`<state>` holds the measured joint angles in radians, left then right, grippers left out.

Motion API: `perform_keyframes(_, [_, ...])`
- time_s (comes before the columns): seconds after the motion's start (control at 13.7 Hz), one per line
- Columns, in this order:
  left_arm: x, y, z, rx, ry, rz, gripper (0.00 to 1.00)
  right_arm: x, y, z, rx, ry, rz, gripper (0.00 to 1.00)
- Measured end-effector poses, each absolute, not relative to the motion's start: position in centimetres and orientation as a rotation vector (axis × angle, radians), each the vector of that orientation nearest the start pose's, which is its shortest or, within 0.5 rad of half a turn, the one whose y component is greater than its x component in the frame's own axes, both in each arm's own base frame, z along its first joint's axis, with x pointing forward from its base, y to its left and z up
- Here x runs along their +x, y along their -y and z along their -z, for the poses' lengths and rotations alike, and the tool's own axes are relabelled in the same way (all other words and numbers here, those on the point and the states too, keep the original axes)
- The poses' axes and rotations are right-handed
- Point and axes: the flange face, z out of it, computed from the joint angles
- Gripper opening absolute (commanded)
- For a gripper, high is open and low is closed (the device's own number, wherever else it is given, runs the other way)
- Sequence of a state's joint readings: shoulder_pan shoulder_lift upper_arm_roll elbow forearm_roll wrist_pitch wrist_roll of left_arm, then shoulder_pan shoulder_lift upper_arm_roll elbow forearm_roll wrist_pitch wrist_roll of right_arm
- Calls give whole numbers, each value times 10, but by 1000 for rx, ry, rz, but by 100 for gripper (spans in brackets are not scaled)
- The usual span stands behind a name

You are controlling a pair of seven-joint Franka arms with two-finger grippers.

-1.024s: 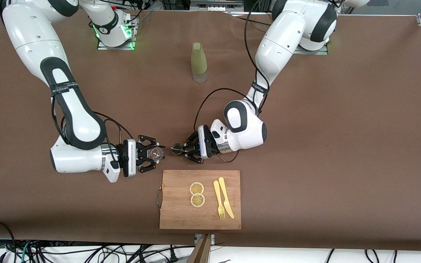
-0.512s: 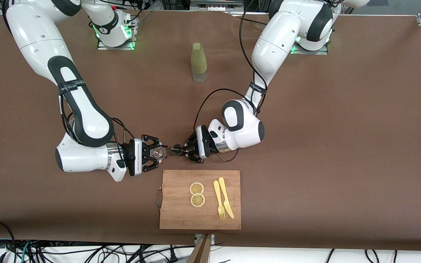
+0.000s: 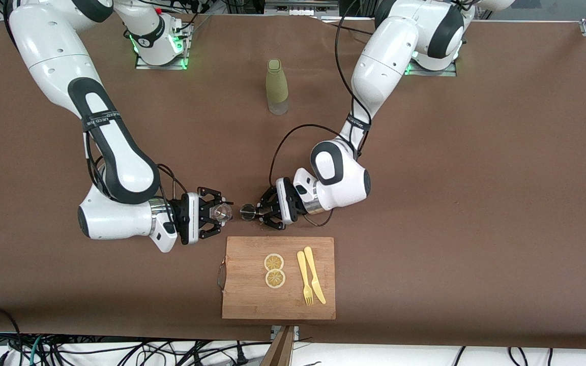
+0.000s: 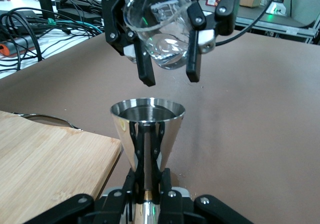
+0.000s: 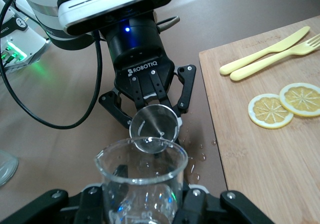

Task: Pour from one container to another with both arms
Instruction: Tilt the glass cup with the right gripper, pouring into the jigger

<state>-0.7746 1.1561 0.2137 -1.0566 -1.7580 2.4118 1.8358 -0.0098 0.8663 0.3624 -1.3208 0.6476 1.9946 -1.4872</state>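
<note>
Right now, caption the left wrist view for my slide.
Right gripper tilts the glass cup above the steel jigger held by the left gripper.

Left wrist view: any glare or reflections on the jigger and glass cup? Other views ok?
Left wrist view: steel jigger mirrors its gripper's fingers; glass cup carries bright highlights. Right wrist view: the cup's near rim looks soft, water droplets glint. Front view: even light, soft shadows.
</note>
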Motion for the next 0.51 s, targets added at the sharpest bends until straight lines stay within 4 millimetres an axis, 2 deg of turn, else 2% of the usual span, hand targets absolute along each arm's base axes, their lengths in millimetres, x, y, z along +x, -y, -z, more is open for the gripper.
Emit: perform_keyframes(0.51, [631,478,-143,1792,1281,-953,0,693,-242,-245,-1777,1530,366,42])
